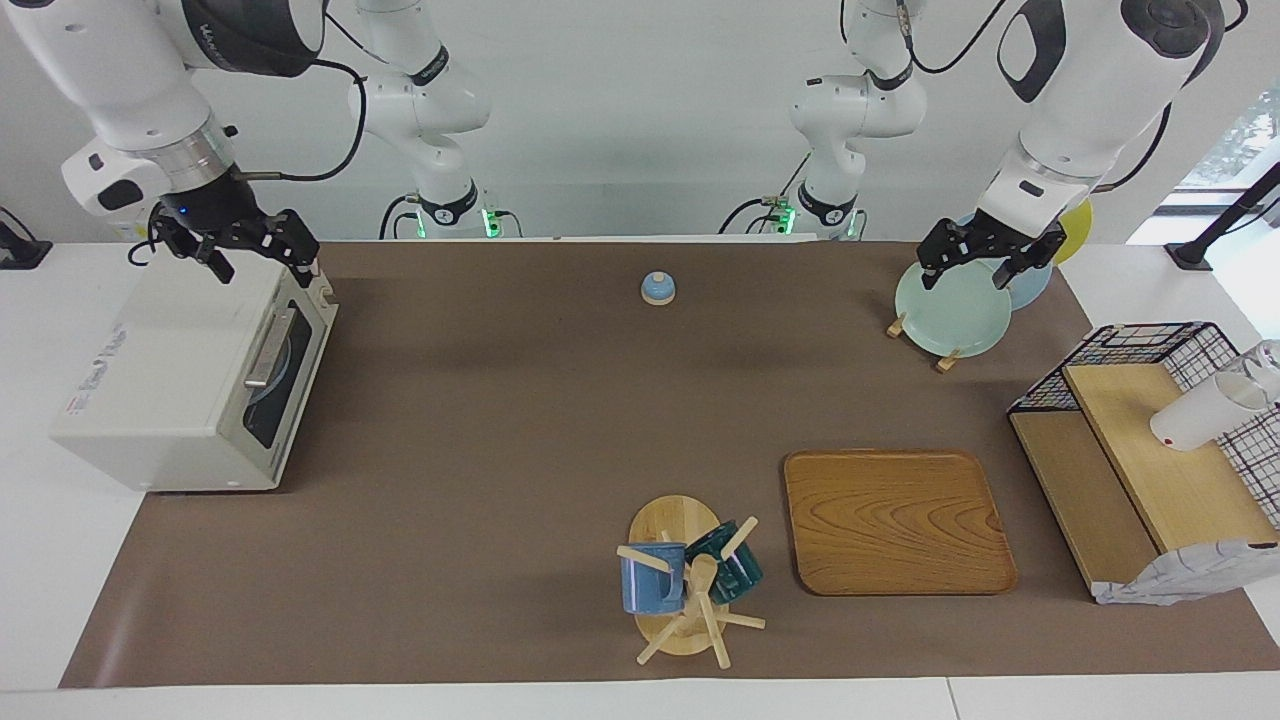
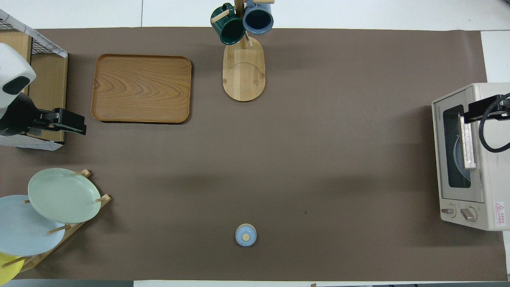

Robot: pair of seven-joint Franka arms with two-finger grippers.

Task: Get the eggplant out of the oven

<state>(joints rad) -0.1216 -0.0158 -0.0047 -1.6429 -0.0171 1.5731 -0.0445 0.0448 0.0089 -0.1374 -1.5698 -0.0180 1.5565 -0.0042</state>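
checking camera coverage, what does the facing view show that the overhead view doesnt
Only the facing view shows both arms' bases, the white cup on the wire shelf, and how high each gripper hangs.

Only the overhead view shows the oven's knobs and the insides of the mugs.

Both show the closed oven, the right gripper open over it, the left gripper open near the plate rack, the wooden tray and the small blue lid. No eggplant shows in either.
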